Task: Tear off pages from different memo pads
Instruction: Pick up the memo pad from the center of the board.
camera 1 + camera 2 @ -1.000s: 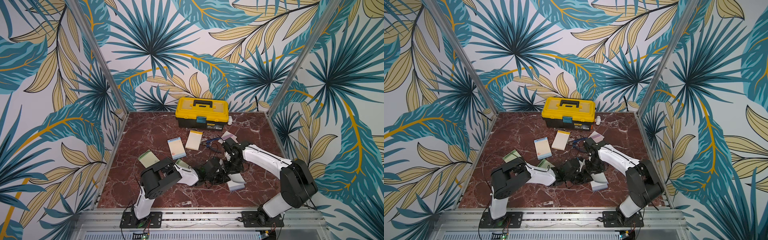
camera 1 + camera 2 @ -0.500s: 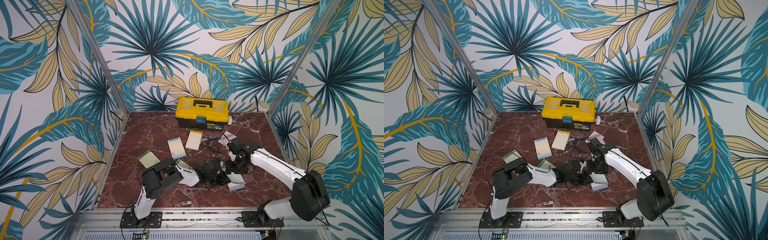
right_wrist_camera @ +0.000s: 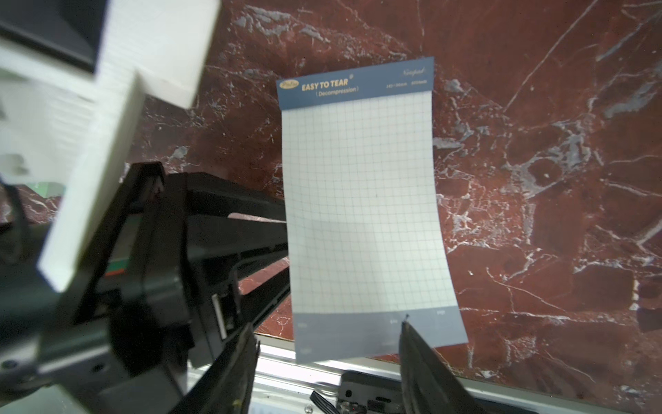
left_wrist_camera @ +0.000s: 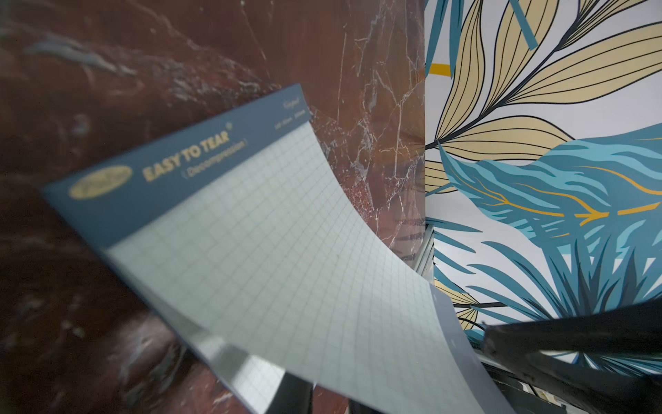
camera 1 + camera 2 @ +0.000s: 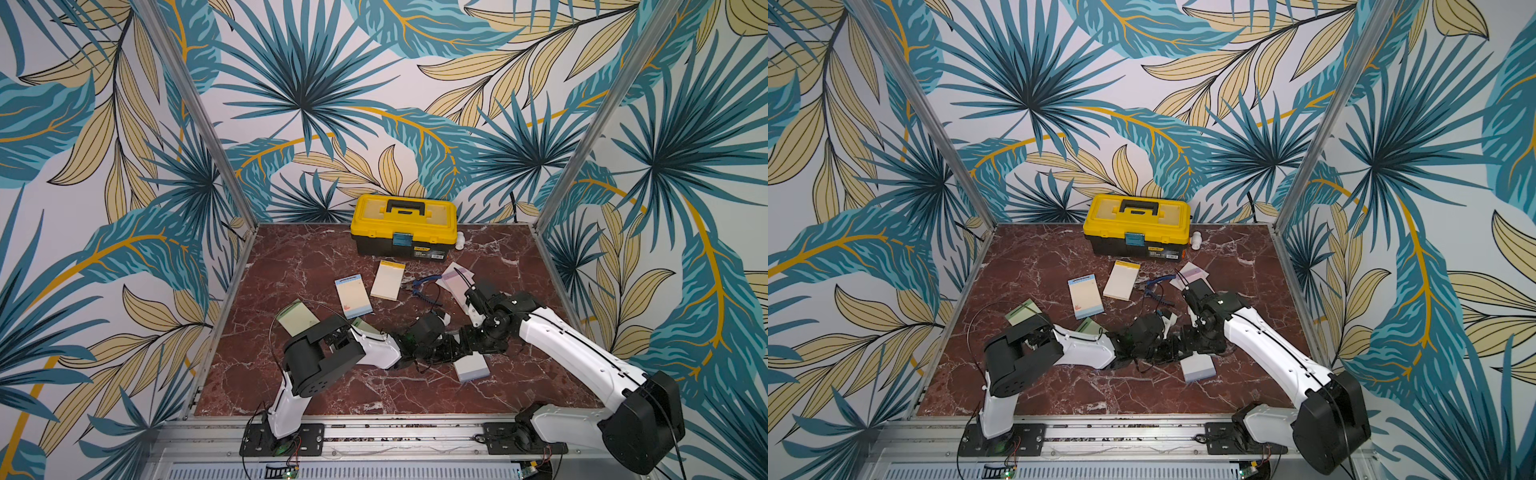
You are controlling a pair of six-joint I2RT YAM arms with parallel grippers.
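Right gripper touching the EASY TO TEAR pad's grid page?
Cannot tell. Right wrist view: the open right gripper has one fingertip overlapping the blue footer of the grid page, the other clear of its edge; neither contact nor gap shows plainly.

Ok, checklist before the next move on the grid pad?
1. right gripper open: ok, fingertips apart.
2. page between them: ok, its lower strip lies there, ungripped.
3. page lifted off the grid pad: ok, curled up.
4. page torn off the pad: not ok, looks joined along the top band.
5. left gripper pinning the pad: cannot tell, its fingers run under the page.
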